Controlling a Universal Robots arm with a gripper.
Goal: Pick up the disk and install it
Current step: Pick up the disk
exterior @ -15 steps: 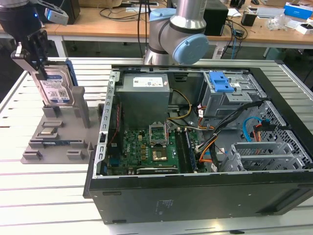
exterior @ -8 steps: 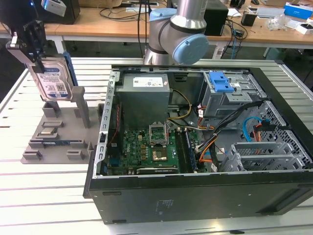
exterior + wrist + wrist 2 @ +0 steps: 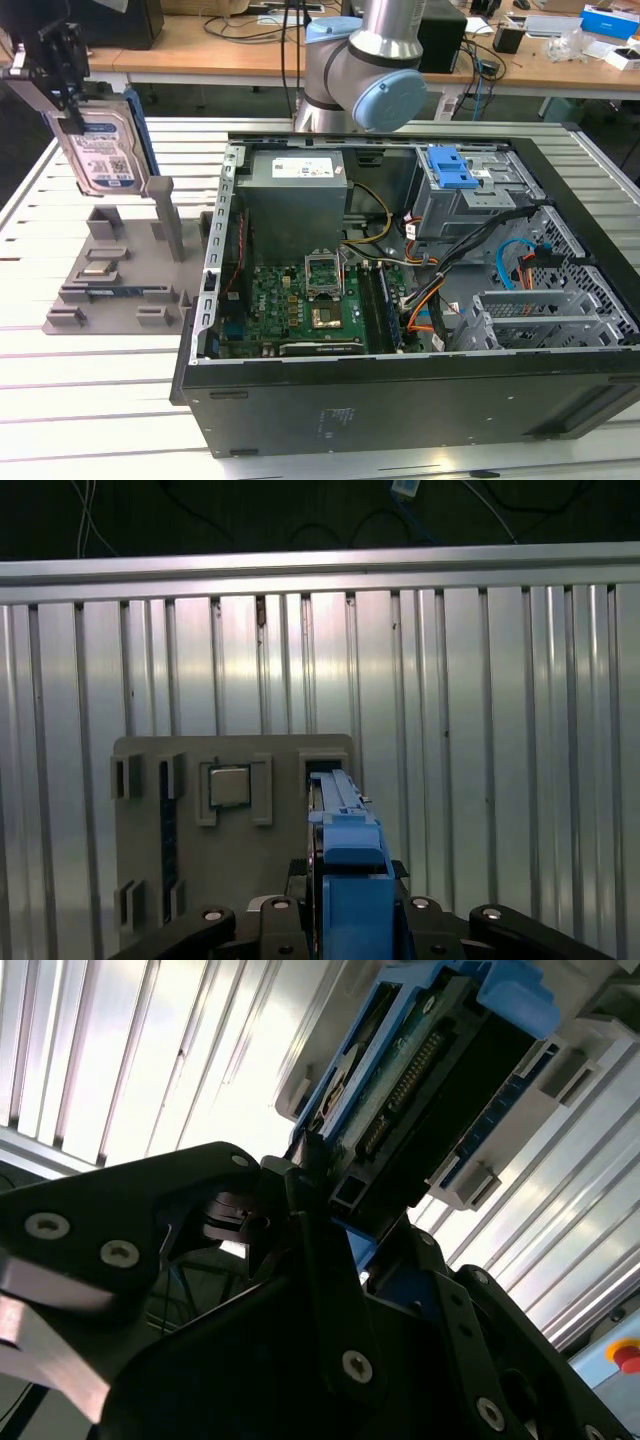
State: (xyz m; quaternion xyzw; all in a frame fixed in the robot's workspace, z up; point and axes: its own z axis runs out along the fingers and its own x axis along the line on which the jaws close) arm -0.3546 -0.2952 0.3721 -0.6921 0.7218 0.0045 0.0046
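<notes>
Here's my black mechanical gripper (image 3: 66,95), clamped tight on the disk (image 3: 100,150): the flat silver metal hard drive with the blue-and-white label and blue plastic rails along its edges. In the second wrist view my gripper (image 3: 305,1185) pinches one end of the disk (image 3: 420,1090), circuit board and connector side showing. The grip looks firm to me.

The disk hangs upright, label toward the exterior camera, at the exterior view's far left. It is right over the grey plastic fixture plate (image 3: 110,275) with its slots and posts. From that view I judge it clear of the plate, near the top of the tall grey post (image 3: 165,215). In the first wrist view, looking down past the blue rail (image 3: 350,865), the plate (image 3: 220,780) lies directly beneath on the ribbed aluminium table (image 3: 500,730).

So the pick-up looks done. The install is not. The open black computer case (image 3: 400,400) sits well apart, toward the exterior view's right. Its green motherboard (image 3: 300,300) is exposed, with the big grey metal power-supply box (image 3: 295,185) beyond. At the back corner, a bare blue plastic bracket (image 3: 452,165) rests on the metal drive cage. Nothing of the disk is inside that case yet.
</notes>
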